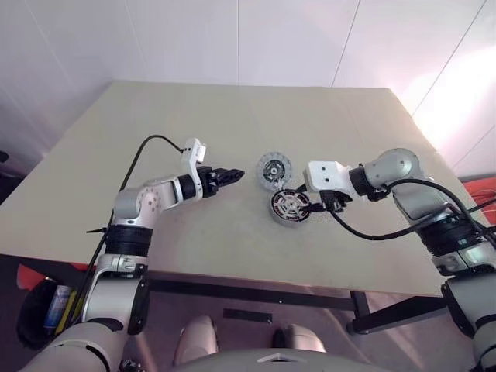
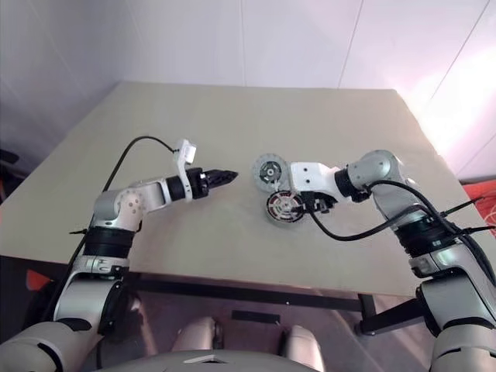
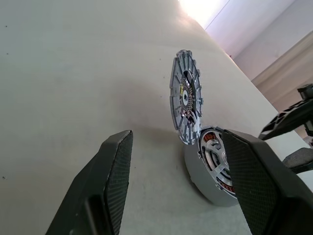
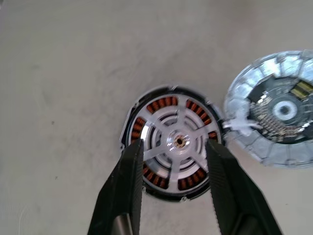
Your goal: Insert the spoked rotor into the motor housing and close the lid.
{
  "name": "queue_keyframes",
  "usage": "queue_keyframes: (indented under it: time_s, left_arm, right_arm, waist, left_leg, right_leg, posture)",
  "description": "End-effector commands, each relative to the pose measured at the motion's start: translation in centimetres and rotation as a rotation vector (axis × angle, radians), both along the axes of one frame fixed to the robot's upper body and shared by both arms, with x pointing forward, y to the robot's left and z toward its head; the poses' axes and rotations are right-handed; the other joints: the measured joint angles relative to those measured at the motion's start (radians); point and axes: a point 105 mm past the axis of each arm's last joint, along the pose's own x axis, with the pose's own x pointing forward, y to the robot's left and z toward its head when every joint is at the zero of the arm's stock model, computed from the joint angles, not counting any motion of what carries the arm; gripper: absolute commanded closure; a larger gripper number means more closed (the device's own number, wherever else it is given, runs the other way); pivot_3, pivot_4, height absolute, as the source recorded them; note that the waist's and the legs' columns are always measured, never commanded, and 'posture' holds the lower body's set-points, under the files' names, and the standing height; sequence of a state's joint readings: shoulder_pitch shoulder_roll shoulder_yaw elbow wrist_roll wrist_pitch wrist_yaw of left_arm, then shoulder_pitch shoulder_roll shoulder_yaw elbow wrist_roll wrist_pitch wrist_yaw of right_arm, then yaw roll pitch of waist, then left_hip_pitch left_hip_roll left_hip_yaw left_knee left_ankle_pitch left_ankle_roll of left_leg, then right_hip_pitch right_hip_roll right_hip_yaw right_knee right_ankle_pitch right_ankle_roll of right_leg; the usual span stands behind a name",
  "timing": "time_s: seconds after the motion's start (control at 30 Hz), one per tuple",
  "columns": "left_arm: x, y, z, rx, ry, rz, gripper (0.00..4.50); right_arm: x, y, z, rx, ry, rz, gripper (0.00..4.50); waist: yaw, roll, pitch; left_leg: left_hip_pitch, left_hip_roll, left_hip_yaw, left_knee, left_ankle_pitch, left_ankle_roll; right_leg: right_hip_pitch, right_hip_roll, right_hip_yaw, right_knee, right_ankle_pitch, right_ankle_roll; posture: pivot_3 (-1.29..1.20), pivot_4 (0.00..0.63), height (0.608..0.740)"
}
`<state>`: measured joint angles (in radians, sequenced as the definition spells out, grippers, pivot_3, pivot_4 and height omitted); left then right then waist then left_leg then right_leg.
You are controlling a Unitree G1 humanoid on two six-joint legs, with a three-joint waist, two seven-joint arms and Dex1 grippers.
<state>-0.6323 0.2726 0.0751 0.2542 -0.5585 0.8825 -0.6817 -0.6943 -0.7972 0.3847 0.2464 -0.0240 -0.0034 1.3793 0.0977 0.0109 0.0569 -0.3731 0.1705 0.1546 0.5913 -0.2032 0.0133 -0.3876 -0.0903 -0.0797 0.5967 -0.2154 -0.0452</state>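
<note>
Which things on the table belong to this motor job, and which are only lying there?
For the job:
- spoked rotor, sitting in the motor housing
- lid, tilted up beside it
- right claw, open above the rotor

Only lying there:
- nothing else on the table

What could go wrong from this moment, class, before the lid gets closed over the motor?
1. The right gripper hangs open just above the spoked rotor, already seated in the motor housing; its fingers could catch a spoke and drag the assembly.
2. The lid stands tilted up right beside the housing, and a thin plate may be hard to pinch.
3. The open left gripper aims at the lid and might push it away.
</note>
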Motion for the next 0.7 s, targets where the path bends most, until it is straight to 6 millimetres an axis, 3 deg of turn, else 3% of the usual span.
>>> queue_keyframes:
  time_s: [0.03, 0.13, 0.17, 0.4, 0.7]
  left_arm:
    - [-0.1, 0.0, 1.2, 0.009, -0.064, -0.013, 1.44]
    - [-0.1, 0.1, 1.2, 0.012, -0.064, -0.006, 1.44]
    - [-0.1, 0.2, 1.2, 0.012, -0.064, -0.005, 1.44]
    - [0.0, 0.3, 0.9, 0.014, -0.056, 0.005, 1.44]
    - [0.1, 0.2, 0.9, 0.012, -0.059, 0.010, 1.44]
  right_arm:
    - [0.8, -0.2, 1.0, -0.067, -0.064, 0.062, 1.13]
    - [0.9, -0.7, 0.9, -0.126, -0.075, 0.111, 0.11]
    - [0.8, -0.8, 0.9, -0.138, -0.075, 0.127, 0.04]
    - [0.0, -0.7, 1.3, -0.205, -0.078, 0.243, 0.04]
    - [-0.1, 0.2, -0.8, -0.277, -0.027, 0.307, 0.04]
  waist:
    - [-0.001, 0.000, 0.000]
    - [-0.001, 0.000, 0.000]
    - [-0.001, 0.000, 0.000]
    - [-0.002, 0.000, 0.000]
    - [-0.004, 0.000, 0.000]
  left_leg:
    - [-0.004, 0.000, 0.000, 0.007, -0.002, 0.003]
    - [-0.010, 0.002, 0.000, 0.012, -0.002, 0.003]
    - [-0.010, 0.002, 0.000, 0.014, -0.002, 0.003]
    - [-0.005, 0.002, 0.000, 0.020, -0.002, 0.002]
    - [-0.005, 0.002, -0.001, 0.020, -0.001, 0.002]
  right_leg:
    - [-0.005, -0.001, 0.000, 0.008, -0.001, -0.002]
    - [-0.011, -0.001, 0.000, 0.013, -0.002, -0.003]
    - [-0.011, -0.001, 0.000, 0.014, -0.002, -0.003]
    - [-0.007, -0.001, 0.001, 0.021, -0.001, -0.003]
    - [-0.007, -0.001, 0.001, 0.022, -0.001, -0.003]
  posture:
    - [0.00, 0.000, 0.740]
    - [0.00, 0.000, 0.740]
    - [0.00, 0.000, 0.740]
    - [0.00, 0.000, 0.740]
    - [0.00, 0.000, 0.740]
